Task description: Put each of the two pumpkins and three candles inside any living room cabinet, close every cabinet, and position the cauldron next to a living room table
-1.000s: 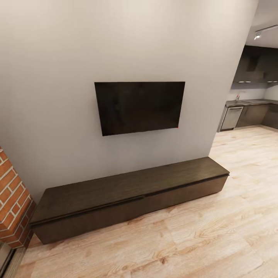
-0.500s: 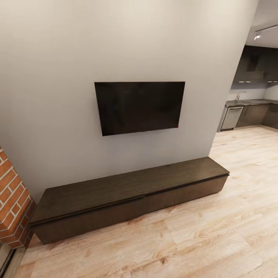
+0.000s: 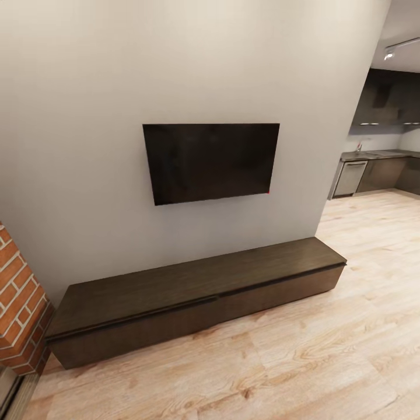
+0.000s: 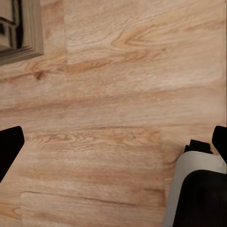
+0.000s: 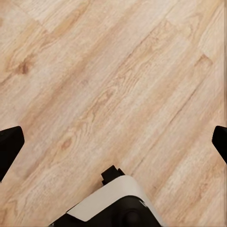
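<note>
The cabinet point(image 3: 198, 300), a long low dark brown unit, stands on the wood floor point(image 3: 326, 356) against the pale wall point(image 3: 87, 146) in the head view; its flat drawer fronts are closed and flush, and its top surface carries nothing. A black television point(image 3: 211, 161) is mounted on the wall directly above the cabinet, well apart from its top. A red brick column point(image 3: 17, 303) stands at the cabinet's left end, just beside it. Past the right end of the wall, the floor runs into a kitchen area with dark grey kitchen cabinets point(image 3: 388, 172) and a steel appliance point(image 3: 350, 178) under a counter. In the left wrist view, the left pincer point(image 4: 113, 142) hangs over bare floor planks with its two black fingertips point(image 4: 9, 146) at opposite edges of the picture, set wide apart and holding nothing; a grey frame point(image 4: 21, 28) lies on the floor in one corner, and part of the robot body point(image 4: 198, 189) is visible. In the right wrist view, the right pincer point(image 5: 113, 144) is likewise spread wide over bare planks, empty, with part of the robot base point(image 5: 116, 203) beneath it.
</note>
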Available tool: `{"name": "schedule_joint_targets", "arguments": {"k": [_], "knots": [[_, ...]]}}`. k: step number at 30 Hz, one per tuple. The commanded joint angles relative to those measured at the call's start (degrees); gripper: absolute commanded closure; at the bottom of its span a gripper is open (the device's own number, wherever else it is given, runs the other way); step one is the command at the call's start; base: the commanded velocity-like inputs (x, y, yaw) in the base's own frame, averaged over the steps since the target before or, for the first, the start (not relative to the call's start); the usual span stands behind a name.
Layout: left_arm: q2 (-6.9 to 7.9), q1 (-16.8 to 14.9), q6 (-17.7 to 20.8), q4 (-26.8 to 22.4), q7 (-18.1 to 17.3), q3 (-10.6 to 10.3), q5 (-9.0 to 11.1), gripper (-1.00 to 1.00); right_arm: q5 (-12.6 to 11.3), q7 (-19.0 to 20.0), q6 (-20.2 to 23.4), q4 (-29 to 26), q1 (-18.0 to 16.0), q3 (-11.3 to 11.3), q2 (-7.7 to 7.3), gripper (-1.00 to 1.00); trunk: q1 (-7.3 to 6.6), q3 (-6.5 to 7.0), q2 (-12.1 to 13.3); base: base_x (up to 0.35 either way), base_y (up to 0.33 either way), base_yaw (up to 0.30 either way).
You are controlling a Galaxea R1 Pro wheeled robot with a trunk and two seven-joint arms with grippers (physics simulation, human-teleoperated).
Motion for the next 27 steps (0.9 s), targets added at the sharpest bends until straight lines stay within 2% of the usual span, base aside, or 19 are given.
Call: {"name": "schedule_joint_targets", "arguments": {"k": [1, 6, 12, 21, 22, 24, 27], "knots": [[-0.16, 0.01, -0.14, -0.37, 0.17, -0.43, 0.51, -1.0, -0.47, -0.03, -0.32, 0.24, -0.08, 0.49, -0.08, -1.0, 0.03, -0.12, -0.12, 0.0, 0.0, 0.0], [-0.37, 0.06, -0.19, -1.17, 0.12, -0.47, 0.29, -1.0, -0.46, -0.01, -0.41, 0.32, -0.05, 0.48, -0.25, -1.0, -0.81, 0.57, 1.42, 0.0, 0.0, 0.0], [-0.35, 0.07, -0.07, -1.24, -0.96, -0.7, 0.08, -1.0, -0.4, 0.32, -0.42, 0.33, -0.04, 0.47, -0.35, -1.0, -0.81, 0.57, 1.42, 0.0, 0.0, 0.0], [1.08, -0.01, 0.98, -1.3, -3.85, -0.5, -0.25, -1.0, -0.33, 2.41, 0.12, 0.62, -0.04, 0.44, -0.42, -1.0, -0.81, 0.57, 1.42, 0.0, 0.0, 0.0], [1.23, -0.16, 1.14, -1.31, -18.58, -0.5, -0.25, -1.0, -0.36, 12.96, 0.24, 0.73, -0.04, 0.42, -0.43, -1.0, -0.81, 0.57, 1.42, 0.0, 0.0, 0.0], [1.82, -0.41, 2.39, -1.32, -20.69, -0.49, -0.12, -1.0, -0.38, 17.09, 0.41, 0.81, -0.04, 0.4, -0.45, -1.0, -0.81, 0.57, 1.42, 0.0, 0.0, 0.0], [3.03, -0.67, 6.8, -1.56, -25.47, -0.43, -0.14, -1.0, -0.38, 19.45, 0.5, 0.84, -0.04, 0.4, -0.5, -1.0, -0.81, 0.57, 1.42, 0.0, 0.0, 0.0]]}}
